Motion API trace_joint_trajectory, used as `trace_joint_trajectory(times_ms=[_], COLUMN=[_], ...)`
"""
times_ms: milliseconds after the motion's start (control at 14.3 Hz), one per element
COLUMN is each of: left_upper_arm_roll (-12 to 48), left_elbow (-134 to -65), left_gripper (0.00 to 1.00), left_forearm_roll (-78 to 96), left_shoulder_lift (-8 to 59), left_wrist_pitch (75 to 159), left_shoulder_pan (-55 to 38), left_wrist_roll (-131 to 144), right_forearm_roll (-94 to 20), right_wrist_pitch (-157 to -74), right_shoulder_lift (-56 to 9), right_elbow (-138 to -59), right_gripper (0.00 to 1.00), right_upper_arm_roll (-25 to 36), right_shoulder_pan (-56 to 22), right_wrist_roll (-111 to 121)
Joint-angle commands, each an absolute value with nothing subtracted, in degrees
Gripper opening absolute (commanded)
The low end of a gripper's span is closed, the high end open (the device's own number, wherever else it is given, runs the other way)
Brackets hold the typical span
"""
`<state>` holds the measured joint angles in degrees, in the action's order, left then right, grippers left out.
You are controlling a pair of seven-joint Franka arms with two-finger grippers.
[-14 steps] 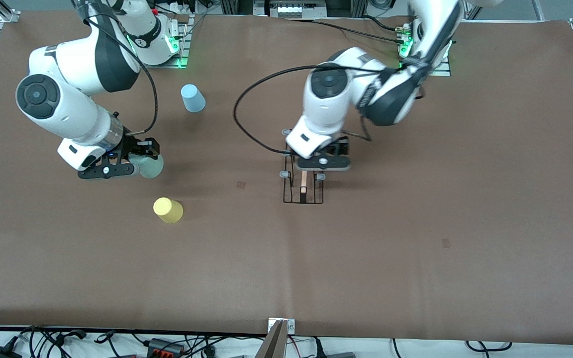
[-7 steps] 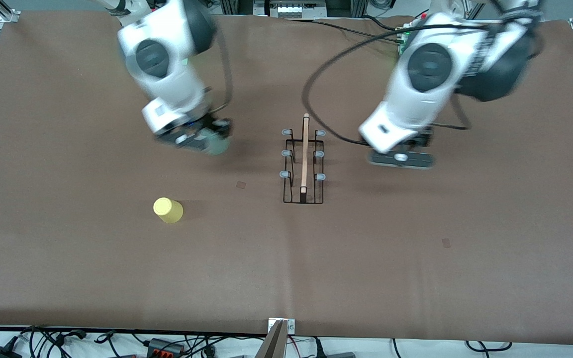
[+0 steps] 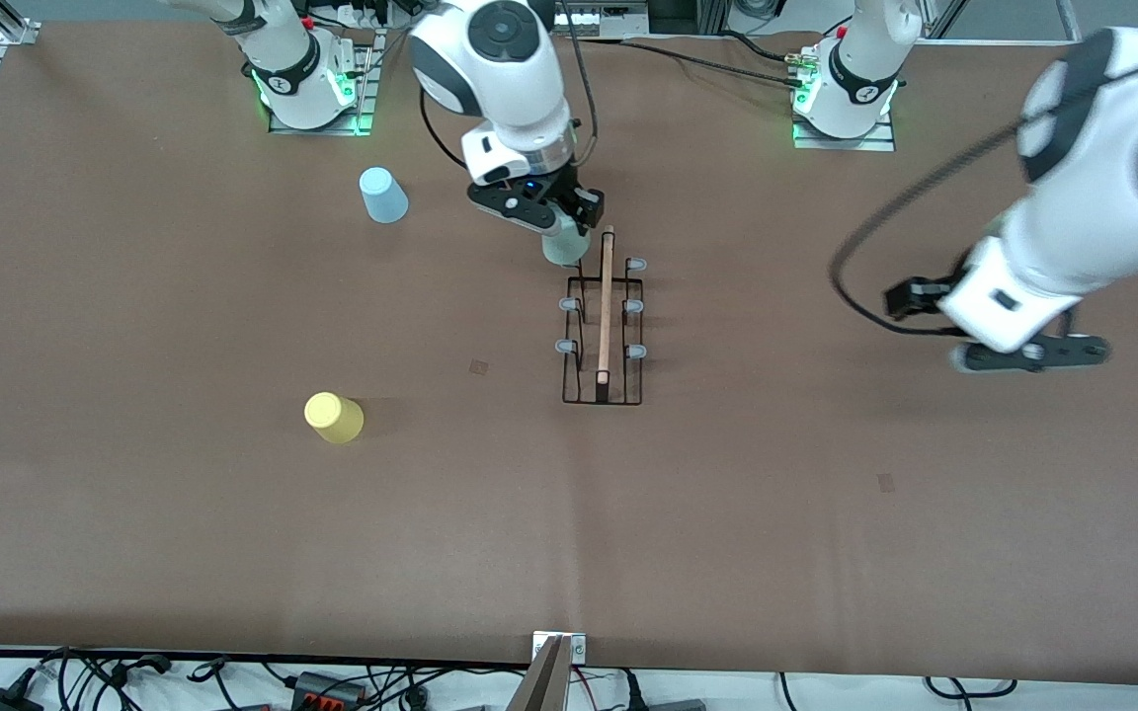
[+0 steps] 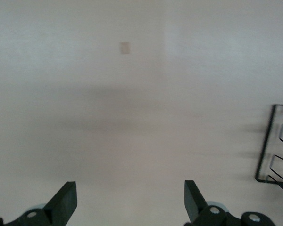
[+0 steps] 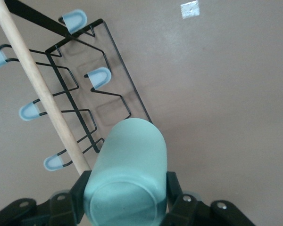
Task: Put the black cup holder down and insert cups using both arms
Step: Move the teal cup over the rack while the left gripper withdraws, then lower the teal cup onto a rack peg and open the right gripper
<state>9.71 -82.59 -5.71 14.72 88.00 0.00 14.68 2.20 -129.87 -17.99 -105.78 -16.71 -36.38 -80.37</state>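
The black cup holder (image 3: 604,331) stands mid-table, its wooden rod handle (image 3: 606,301) along the top and grey-tipped prongs on both sides. My right gripper (image 3: 561,229) is shut on the mint green cup (image 3: 564,251) over the holder's end nearest the arm bases. In the right wrist view the cup (image 5: 127,174) sits between the fingers (image 5: 173,187) beside the rod (image 5: 37,84). The light blue cup (image 3: 383,195) and yellow cup (image 3: 334,417) stand upside down toward the right arm's end. My left gripper (image 3: 1028,355) is open and empty (image 4: 129,205) over bare table.
Brown mat covers the table (image 3: 233,553). Small tape marks lie on it (image 3: 479,367) (image 3: 886,482). The holder's corner shows in the left wrist view (image 4: 275,146). Arm bases with green lights stand at the table's edge farthest from the camera (image 3: 312,94) (image 3: 846,99).
My right arm carried the mint green cup from its end of the table to the holder. My left arm left the holder and swung out toward its own end of the table.
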Motion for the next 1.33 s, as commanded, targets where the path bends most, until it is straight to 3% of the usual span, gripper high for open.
trace_joint_trajectory(times_ms=[0, 210, 350, 421, 491, 841, 1051, 1262], left_upper_arm_roll=[10.8, 10.8, 10.8, 10.9, 10.8, 10.1, 10.1, 10.6], left_elbow=[-82.2, -89.3, -99.8, -104.3, -106.5, -102.9, -102.4, -100.8], left_gripper=[1.0, 1.0, 1.0, 1.0, 1.0, 1.0, 1.0, 1.0], left_forearm_roll=[-4.3, -2.8, -2.1, -1.6, 0.2, 0.8, 0.8, 0.7], left_shoulder_lift=[13.1, 7.8, 0.9, -2.1, -3.7, -2.7, -2.2, -2.0], left_wrist_pitch=[86.7, 88.3, 96.1, 99.0, 100.0, 97.7, 97.0, 96.8], left_shoulder_pan=[3.7, 5.9, 7.0, 7.9, 8.1, 8.1, 8.4, 8.3], left_wrist_roll=[10.7, 10.4, 10.3, 9.6, 8.2, 6.6, 7.1, 6.6], right_forearm_roll=[4.0, 4.1, 4.9, 4.9, 5.0, 5.1, 5.0, 5.0], right_wrist_pitch=[-130.0, -130.1, -130.4, -131.4, -131.7, -125.6, -116.0, -115.7], right_shoulder_lift=[-20.3, -22.1, -23.5, -23.6, -23.7, -19.8, -15.9, -16.0], right_elbow=[-103.9, -103.8, -103.8, -103.8, -103.8, -102.5, -102.9, -103.8], right_gripper=[0.17, 0.23, 0.39, 0.73, 1.0, 1.0, 1.0, 1.0], right_upper_arm_roll=[-16.4, -16.5, -16.6, -16.6, -16.5, -16.3, -16.2, -16.1], right_shoulder_pan=[-36.3, -36.6, -36.9, -37.0, -36.9, -31.7, -20.4, -7.2], right_wrist_roll=[-81.8, -81.8, -81.8, -81.7, -80.9, -69.1, -46.0, -22.7])
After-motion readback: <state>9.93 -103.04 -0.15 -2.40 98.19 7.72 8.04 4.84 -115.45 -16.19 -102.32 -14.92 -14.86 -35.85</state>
